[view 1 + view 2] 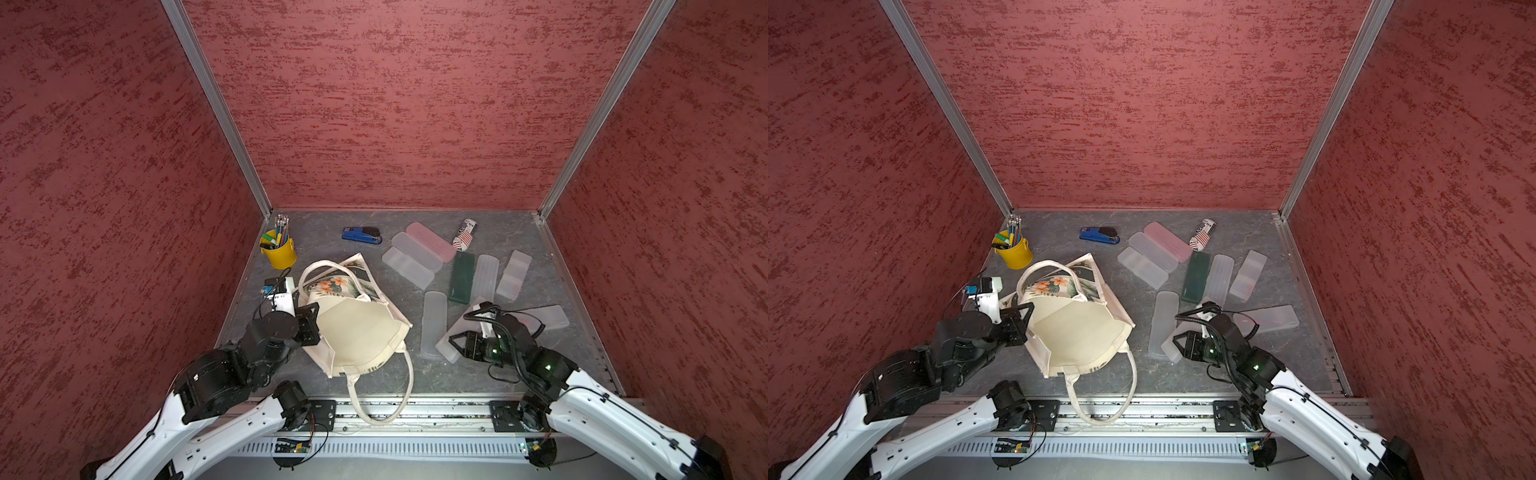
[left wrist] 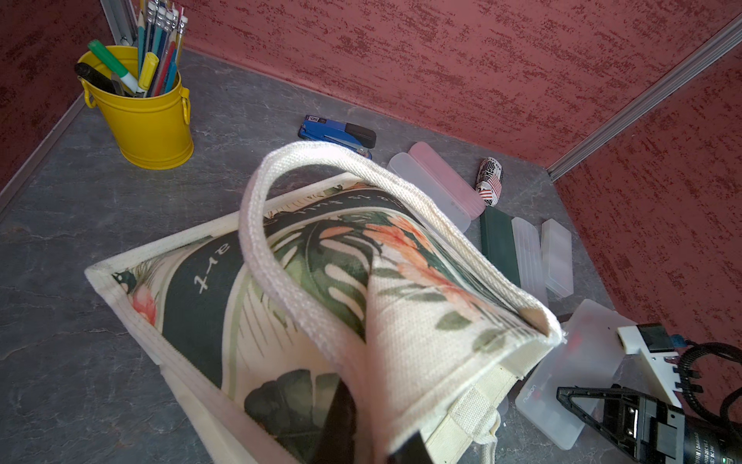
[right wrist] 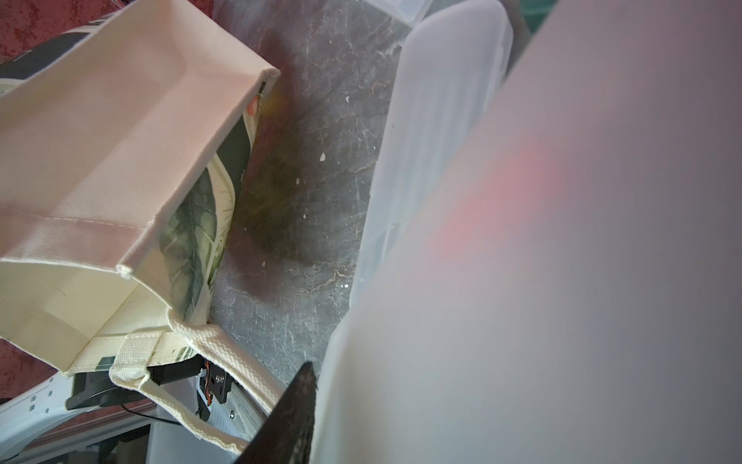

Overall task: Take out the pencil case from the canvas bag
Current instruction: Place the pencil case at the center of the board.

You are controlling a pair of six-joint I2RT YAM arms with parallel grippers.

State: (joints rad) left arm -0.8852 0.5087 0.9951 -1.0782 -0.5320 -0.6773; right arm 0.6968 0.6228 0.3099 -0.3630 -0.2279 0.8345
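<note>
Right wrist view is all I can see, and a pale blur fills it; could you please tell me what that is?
Observer: A frosted pencil case, gripped in the right claw, outside the canvas bag.
Operator: Thank you. Is anything holding the bag?
Observer: The left claw, shut on its edge.
Operator: What lies beyond the bag?
Observer: A blue stapler, apart from it.

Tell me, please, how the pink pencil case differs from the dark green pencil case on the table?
The pink pencil case is pale and translucent; the dark green pencil case is opaque. The pink one has rounded ends, the green one squarer corners. The pink one lies slanted, nearer the back wall; the green one points roughly front to back. Both lie flat and closed on the table, outside the canvas bag.
</note>
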